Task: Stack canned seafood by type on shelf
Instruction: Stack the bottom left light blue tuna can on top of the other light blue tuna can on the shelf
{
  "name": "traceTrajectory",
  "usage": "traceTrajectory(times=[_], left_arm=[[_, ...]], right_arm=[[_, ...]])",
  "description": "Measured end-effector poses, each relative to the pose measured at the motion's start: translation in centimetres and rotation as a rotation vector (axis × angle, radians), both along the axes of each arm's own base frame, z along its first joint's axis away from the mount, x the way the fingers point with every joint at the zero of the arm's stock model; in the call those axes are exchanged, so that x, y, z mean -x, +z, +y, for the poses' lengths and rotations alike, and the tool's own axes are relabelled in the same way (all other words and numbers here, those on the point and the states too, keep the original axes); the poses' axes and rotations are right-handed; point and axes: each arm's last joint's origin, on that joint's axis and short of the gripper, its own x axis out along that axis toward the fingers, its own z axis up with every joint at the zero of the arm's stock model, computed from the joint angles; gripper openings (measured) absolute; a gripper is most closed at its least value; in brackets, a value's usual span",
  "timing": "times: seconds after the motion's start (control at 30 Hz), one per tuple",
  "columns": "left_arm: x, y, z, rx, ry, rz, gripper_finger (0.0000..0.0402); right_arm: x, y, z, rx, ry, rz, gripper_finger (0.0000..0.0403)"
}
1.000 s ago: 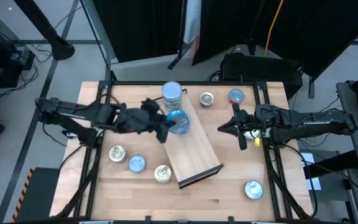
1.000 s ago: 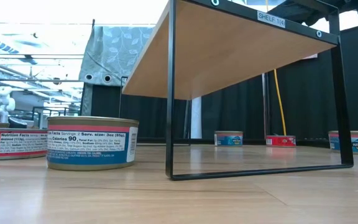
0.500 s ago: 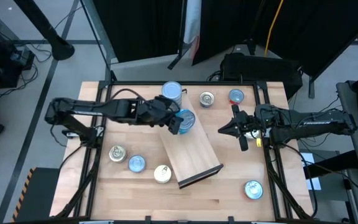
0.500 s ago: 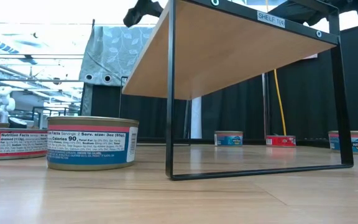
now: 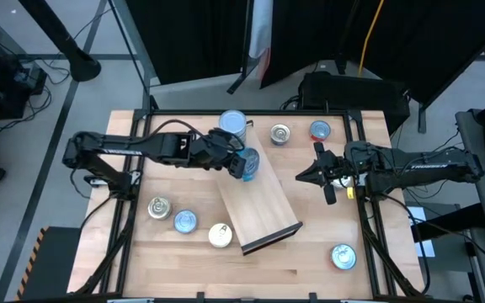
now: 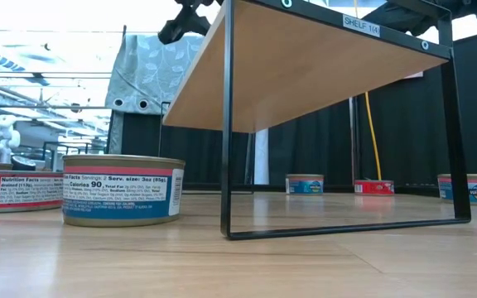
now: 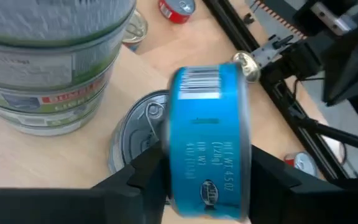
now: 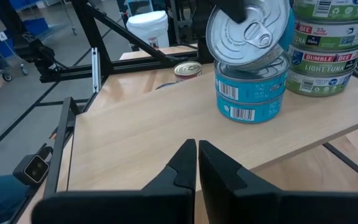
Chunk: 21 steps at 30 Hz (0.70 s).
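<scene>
The shelf (image 5: 263, 206) is a light-wood board on a dark frame, lying aslant mid-table. At its far end stands a tall stack of tins (image 5: 232, 126). Beside the stack two blue tins sit on the board, one on top of the other. My left gripper (image 5: 244, 164) is shut on another blue tin (image 7: 207, 149), tipped on edge over those two. My right gripper (image 5: 314, 172) hovers shut to the right of the shelf, holding nothing. My left gripper pinches the blue tin between its two fingers, one on the pull-tab lid (image 8: 229, 15) and one on the opposite flat face (image 7: 248, 168). The fingers slant down from the table's left side. The tin stands tilted, its lower rim (image 8: 253, 62) on the blue tin below.
Loose tins lie on the tabletop: three near the front left (image 5: 159, 207) (image 5: 185, 221) (image 5: 220, 235), one at the front right (image 5: 343, 256), two at the far edge (image 5: 280, 133) (image 5: 320, 130). The low view shows the shelf board (image 6: 305, 66) raised on its frame, with tins (image 6: 122, 190) beside it.
My left gripper has carried the blue tin toward the table's right edge and down onto the blue tins on the shelf. Its wrist has rolled, so the tin shows less of its face and stands more on edge. The right arm has kept still.
</scene>
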Motion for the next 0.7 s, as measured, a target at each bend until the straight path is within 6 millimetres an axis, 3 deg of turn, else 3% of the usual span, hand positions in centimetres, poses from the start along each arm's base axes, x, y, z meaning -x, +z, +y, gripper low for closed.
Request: traceTrajectory(times=[0.7], left_arm=[[0.39,-0.43,-0.44,-0.023,0.009,0.061,0.0279]], right_arm=[[0.07,-0.23,0.00,-0.004,-0.002,0.026,0.0008]])
